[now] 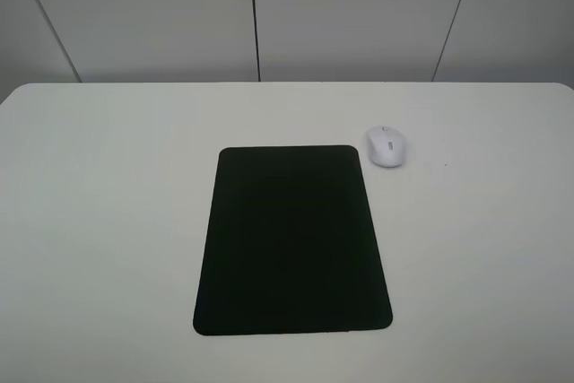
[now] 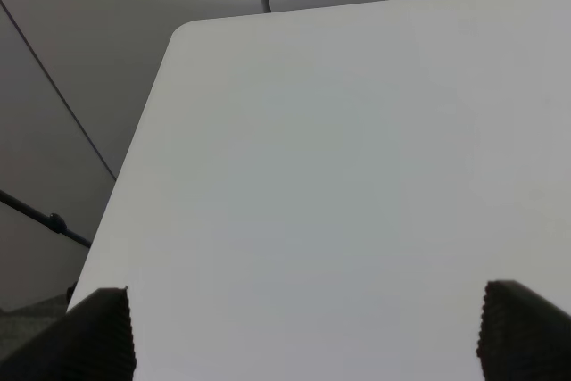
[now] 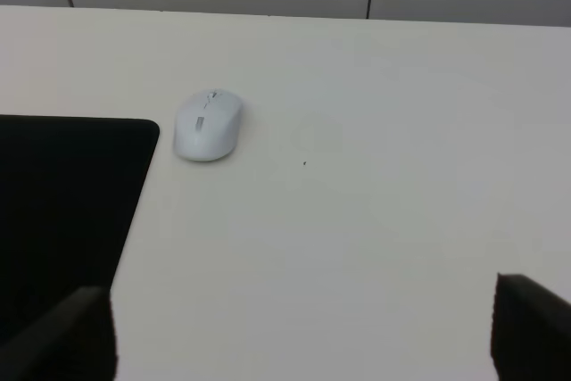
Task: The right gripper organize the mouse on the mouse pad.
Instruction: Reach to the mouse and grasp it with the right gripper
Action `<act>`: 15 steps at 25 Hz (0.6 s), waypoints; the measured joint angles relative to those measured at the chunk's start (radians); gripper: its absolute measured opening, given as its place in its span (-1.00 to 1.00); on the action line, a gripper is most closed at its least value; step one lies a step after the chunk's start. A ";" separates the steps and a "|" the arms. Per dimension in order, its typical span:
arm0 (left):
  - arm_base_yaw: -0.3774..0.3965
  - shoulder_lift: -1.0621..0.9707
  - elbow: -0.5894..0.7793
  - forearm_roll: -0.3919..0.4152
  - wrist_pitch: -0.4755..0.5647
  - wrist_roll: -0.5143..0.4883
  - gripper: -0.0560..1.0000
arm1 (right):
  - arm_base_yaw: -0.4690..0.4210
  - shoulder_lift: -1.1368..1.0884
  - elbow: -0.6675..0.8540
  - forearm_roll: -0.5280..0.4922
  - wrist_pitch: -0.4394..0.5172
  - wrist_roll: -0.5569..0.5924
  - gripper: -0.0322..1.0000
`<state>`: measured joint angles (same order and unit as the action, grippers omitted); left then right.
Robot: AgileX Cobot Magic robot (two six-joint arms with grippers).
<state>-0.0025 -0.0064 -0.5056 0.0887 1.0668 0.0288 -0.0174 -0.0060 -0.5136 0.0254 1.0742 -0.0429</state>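
The white mouse [image 1: 386, 146] lies on the bare table just beyond the far right corner of the black mouse pad [image 1: 292, 241], close to it but not on it. In the right wrist view the mouse [image 3: 207, 124] sits well ahead of my right gripper [image 3: 302, 310], beside the pad's corner [image 3: 62, 211]. The right gripper is open and empty, with only its two dark fingertips [image 3: 528, 327] showing. My left gripper [image 2: 306, 310] is open and empty over bare table near the table's left edge. Neither gripper shows in the exterior high view.
The white table [image 1: 108, 221] has rounded corners, and its far edge meets a grey panelled wall [image 1: 359, 15]. The left wrist view shows the table's left edge [image 2: 134, 158] with a drop beside it.
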 joint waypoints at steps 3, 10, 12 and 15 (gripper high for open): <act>0.000 0.000 0.000 0.000 0.000 0.000 0.60 | 0.000 0.000 0.000 0.000 0.000 0.000 0.66; 0.000 0.000 0.000 0.000 0.000 0.000 0.60 | 0.000 0.000 0.000 0.000 0.000 0.000 0.66; 0.000 0.000 0.000 0.000 0.000 0.000 0.60 | 0.000 0.000 0.000 0.000 0.000 0.000 0.66; 0.000 0.000 0.000 0.000 0.000 0.000 0.60 | 0.000 0.000 0.000 0.001 0.000 0.000 0.66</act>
<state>-0.0025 -0.0064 -0.5056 0.0887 1.0668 0.0288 -0.0174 -0.0060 -0.5136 0.0265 1.0742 -0.0429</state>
